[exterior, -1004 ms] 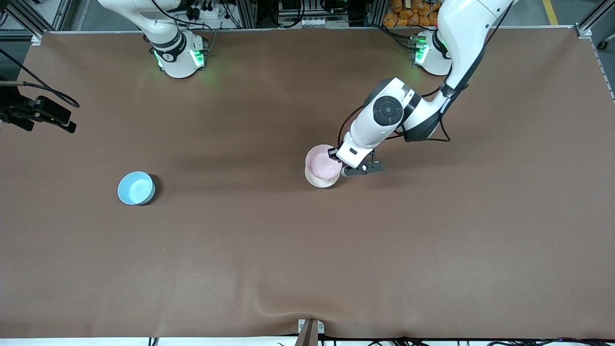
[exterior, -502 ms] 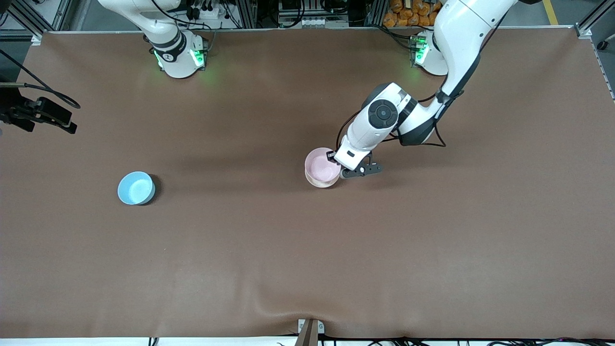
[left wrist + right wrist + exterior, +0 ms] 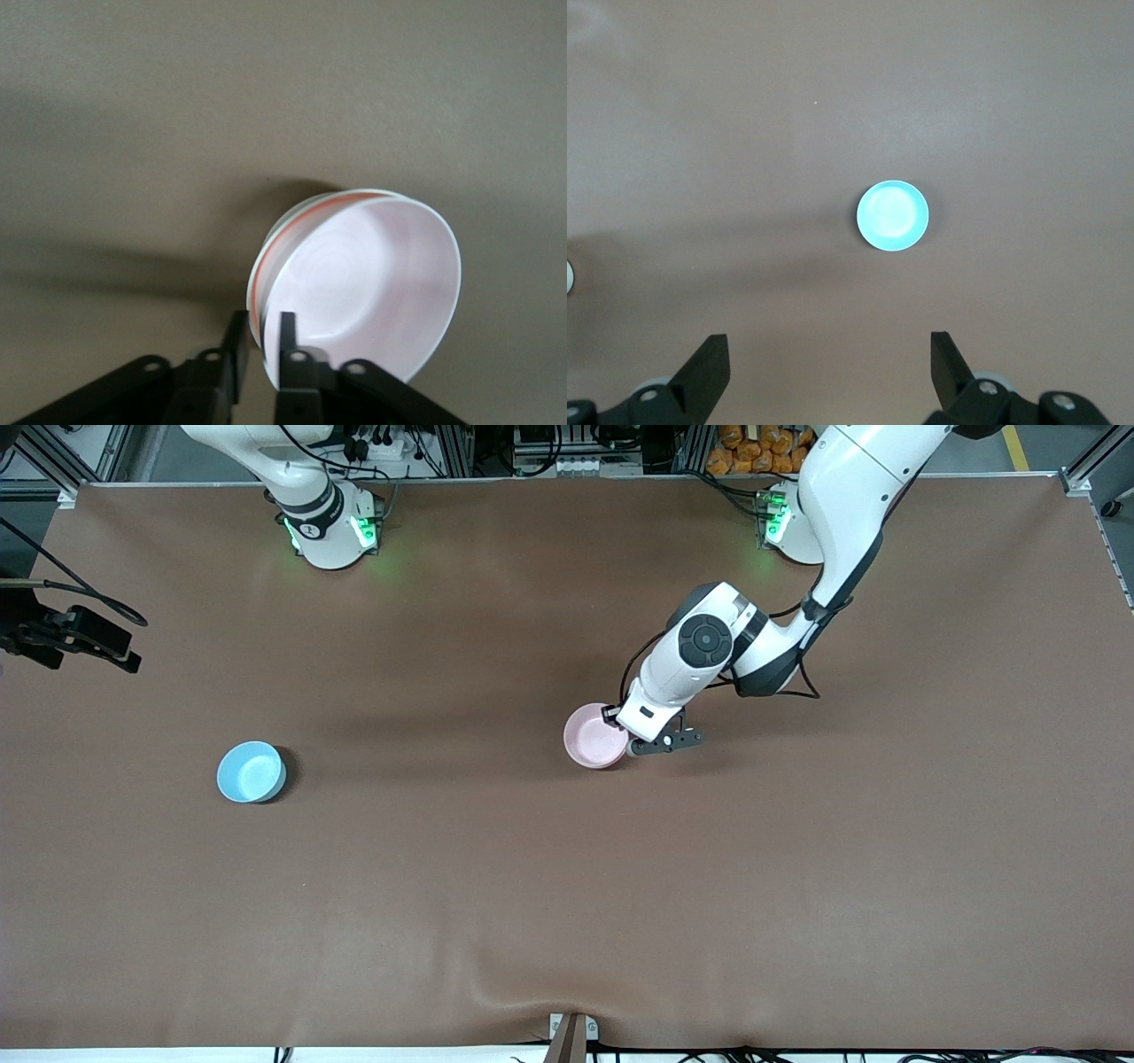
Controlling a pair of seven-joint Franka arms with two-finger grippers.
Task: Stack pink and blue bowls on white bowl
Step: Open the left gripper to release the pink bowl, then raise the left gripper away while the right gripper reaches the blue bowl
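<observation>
The pale pink bowl [image 3: 594, 737] sits nested in the white bowl near the middle of the table. In the front view the pink bowl hides the white bowl. In the left wrist view the pink bowl [image 3: 372, 283] fills the white bowl, and only the white bowl's thin rim [image 3: 301, 211] shows around it. My left gripper [image 3: 627, 740] is opening on the pink bowl's rim, with one finger [image 3: 285, 335] inside and one outside. The light blue bowl [image 3: 252, 771] stands alone toward the right arm's end. My right gripper [image 3: 828, 354] hangs open and empty high over the blue bowl [image 3: 892, 215].
The brown table mat [image 3: 567, 886] is bare apart from the bowls. My black right gripper with its cables [image 3: 75, 636] sticks in at the right arm's end of the table. A small bracket [image 3: 571, 1032] sits at the table edge nearest the front camera.
My left gripper has lowered the pink bowl into the white bowl, so the white bowl's wall no longer shows in the front view. The right arm and the blue bowl have not moved.
</observation>
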